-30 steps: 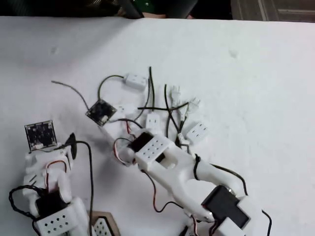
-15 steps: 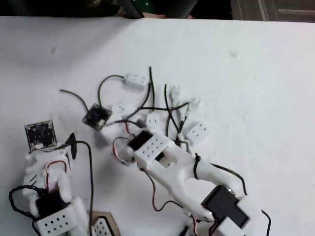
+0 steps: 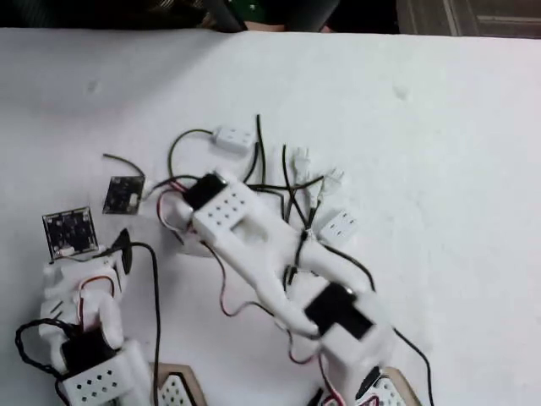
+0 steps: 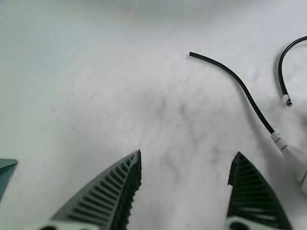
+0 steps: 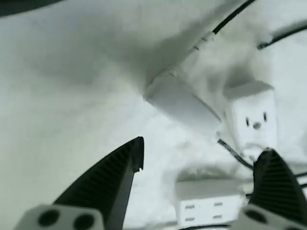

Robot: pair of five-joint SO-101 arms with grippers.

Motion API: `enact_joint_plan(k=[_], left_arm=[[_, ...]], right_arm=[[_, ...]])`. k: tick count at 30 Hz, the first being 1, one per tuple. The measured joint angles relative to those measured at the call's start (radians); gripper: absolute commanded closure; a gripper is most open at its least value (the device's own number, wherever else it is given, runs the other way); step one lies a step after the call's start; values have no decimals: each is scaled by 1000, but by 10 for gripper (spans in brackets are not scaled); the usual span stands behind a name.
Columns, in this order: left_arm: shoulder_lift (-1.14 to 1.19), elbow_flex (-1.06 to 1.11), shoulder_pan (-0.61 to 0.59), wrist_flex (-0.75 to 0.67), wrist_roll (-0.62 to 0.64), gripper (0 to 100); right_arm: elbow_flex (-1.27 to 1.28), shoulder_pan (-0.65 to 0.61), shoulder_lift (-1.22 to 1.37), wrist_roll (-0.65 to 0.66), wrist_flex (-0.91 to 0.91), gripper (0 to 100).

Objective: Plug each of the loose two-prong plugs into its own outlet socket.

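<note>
The white table (image 3: 439,127) carried a tangle of black cords (image 3: 258,139) near its middle, with a two-prong plug (image 3: 300,158) and a second plug (image 3: 332,179) lying just beside each other at the heap's right side, a far socket (image 3: 234,138) beyond the right arm (image 3: 279,271) and a near socket (image 3: 338,226) close against it. The right gripper (image 5: 201,148) hung with its jaws spread wide and nothing between them, over a white corded block (image 5: 180,103); whether that block was a plug or a socket on its side could not be told. Just beside it stood a socket face (image 5: 252,120), and a flat socket (image 5: 206,203) lay nearer the gripper. The left gripper (image 4: 187,155) was also released and empty, over bare table with a loose cord end (image 4: 230,72) near. No plug looked seated yet, so the step in hand seemed to be the first pick. To do it well, the right gripper would need to close on a plug's body across its flat sides, never on the cord, leaving the prongs free and level with the slots. The sockets looked light and likely to slide, so the left gripper would best pin one down before any push, and the lift wanted to be slow, since crossed cords could drag neighbours along
</note>
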Motion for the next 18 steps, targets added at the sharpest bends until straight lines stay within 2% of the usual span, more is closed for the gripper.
enact_joint_plan(k=[10, 12, 17, 18], left_arm=[[0, 0, 0, 0, 0, 706], [0, 0, 0, 0, 0, 706], [0, 0, 0, 0, 0, 706], [0, 0, 0, 0, 0, 706]], right_arm=[[-178, -2, 252, 112, 3, 665], [-207, 0, 282, 112, 3, 722], [-276, 29, 308, 112, -5, 970], [-287, 35, 308, 112, -5, 991]])
